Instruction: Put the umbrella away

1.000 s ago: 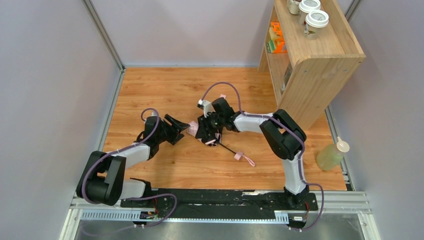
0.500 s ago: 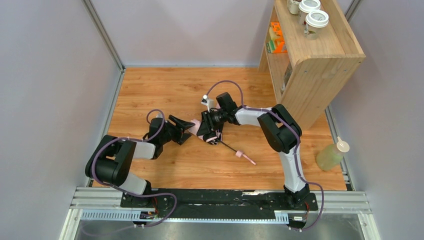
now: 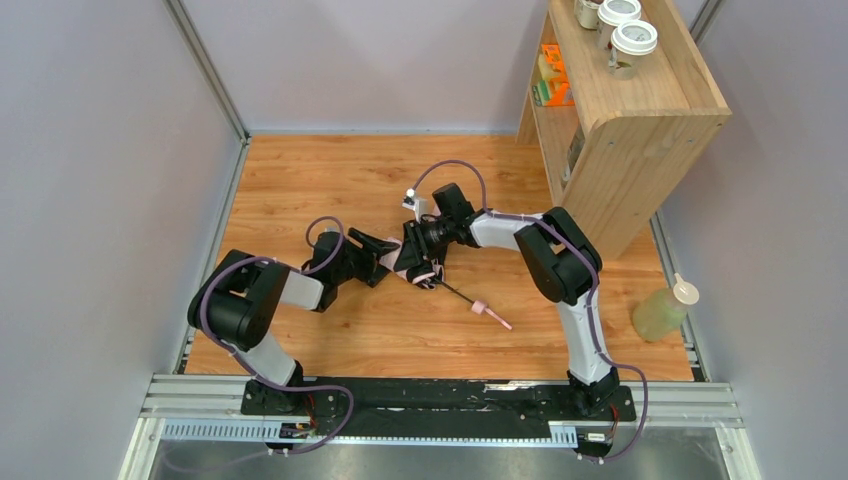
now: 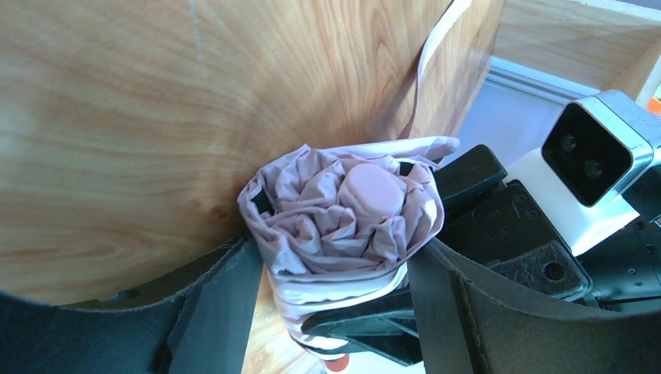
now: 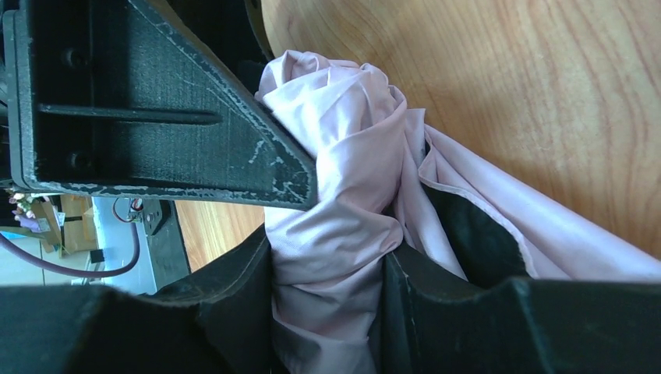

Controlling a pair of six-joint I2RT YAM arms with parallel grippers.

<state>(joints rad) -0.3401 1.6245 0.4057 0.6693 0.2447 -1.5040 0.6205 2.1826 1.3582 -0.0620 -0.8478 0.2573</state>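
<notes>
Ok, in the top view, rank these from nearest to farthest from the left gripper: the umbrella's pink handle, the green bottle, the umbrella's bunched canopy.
1. bunched canopy, between the jaws of the left gripper, centre.
2. pink handle, right of it, lower in view.
3. green bottle, far right.

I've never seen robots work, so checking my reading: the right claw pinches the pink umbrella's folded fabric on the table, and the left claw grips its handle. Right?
Not quite. The handle lies free on the table, as the top external view shows; the left gripper stands open around the cap end of the umbrella. The right gripper does pinch the fabric.
</notes>
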